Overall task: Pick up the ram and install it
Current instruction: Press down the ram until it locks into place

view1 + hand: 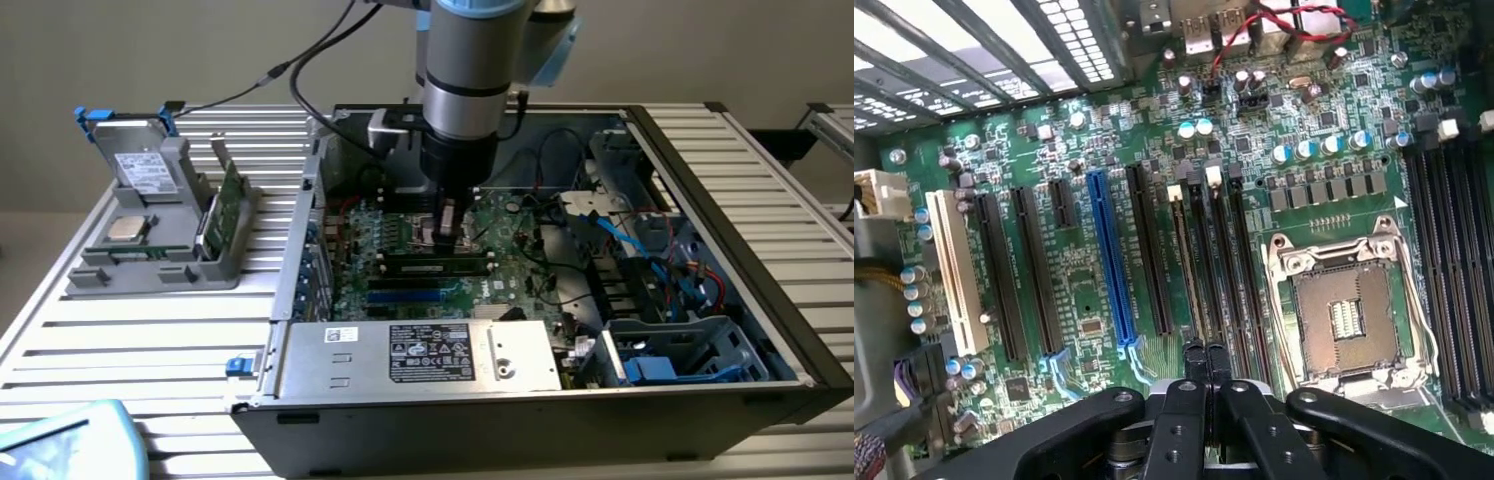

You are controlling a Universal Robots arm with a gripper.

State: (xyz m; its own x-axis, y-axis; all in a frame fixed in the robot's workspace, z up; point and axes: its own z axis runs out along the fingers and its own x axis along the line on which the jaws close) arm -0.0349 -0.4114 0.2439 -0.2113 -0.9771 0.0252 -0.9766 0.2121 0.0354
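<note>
With the fingers pressed flat together and gripping nothing, the gripper (1206,352) hangs right over the ram (1185,265), which stands edge-up in one of the long black slots of the main board (1094,150). Whether the tips actually touch it, I can't tell. The danger, as I read it: push off-centre and one end sinks while the other rides high, leaving the stick tilted and unlatched. Those narrow tips could also skid off the thin edge onto the neighbouring slots, or toward the bare processor socket (1346,315) close by with its delicate contacts. The wrist view gives that edge-on line of stick against slot, plus the open socket. The exterior view gives what it can't: the stick's full length lying across the board, just toward six o'clock of the fingers, the arm coming straight down into the case (747,180), and out at nine o'clock a grey holder (147,270) with a green card (230,205).
</note>
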